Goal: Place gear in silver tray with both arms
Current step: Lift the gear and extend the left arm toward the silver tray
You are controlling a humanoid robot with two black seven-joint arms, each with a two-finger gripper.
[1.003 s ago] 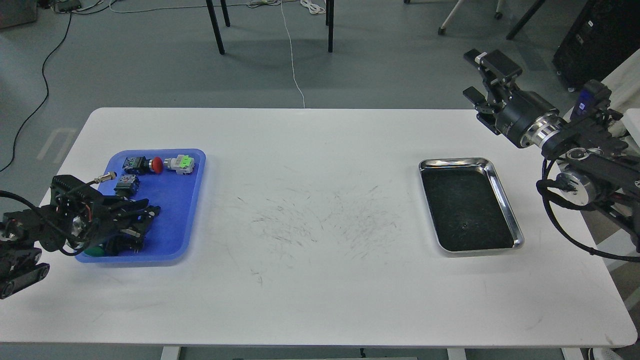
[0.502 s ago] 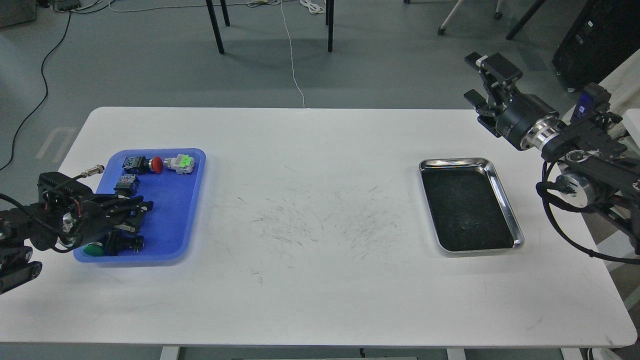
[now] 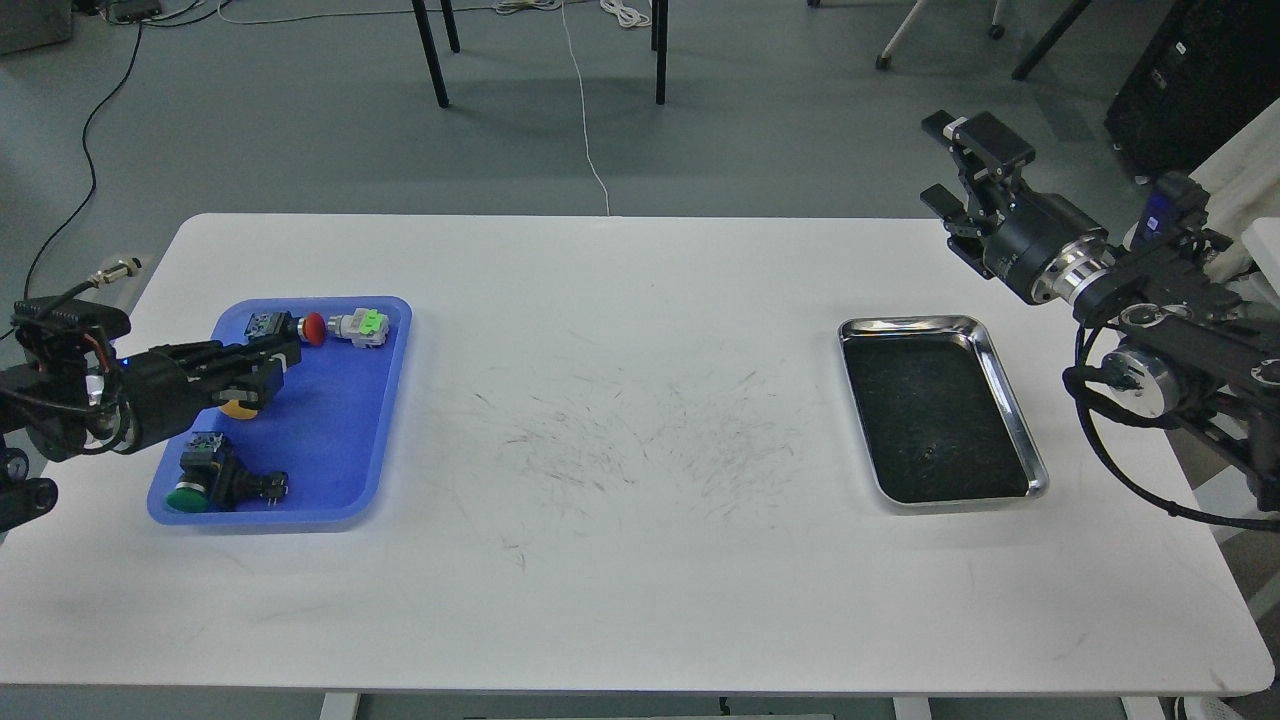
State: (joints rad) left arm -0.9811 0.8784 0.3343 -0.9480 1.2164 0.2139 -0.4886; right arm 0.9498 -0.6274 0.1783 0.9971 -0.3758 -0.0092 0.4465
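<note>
The silver tray (image 3: 905, 323) lies empty on the right of the white table, its dark floor bare. My left gripper (image 3: 265, 372) reaches in from the left, low over the left half of the blue tray (image 3: 330, 420). Its dark fingers lie close together and I cannot tell them apart. A yellow round part (image 3: 238, 408) shows just under them; whether it is held is unclear. No gear can be told apart for certain. My right gripper (image 3: 958, 165) is open and empty, raised beyond the table's far right edge, behind the silver tray.
In the blue tray lie a red-button switch (image 3: 300, 328), a green-and-white part (image 3: 362, 327) and a green-button switch (image 3: 205, 482). Bare scuffed tabletop (image 3: 640, 440) spans between the two trays. Chair legs and cables are on the floor behind.
My left arm has lifted its gripper, uncovering the green-button switch. My right gripper has hardly moved.
</note>
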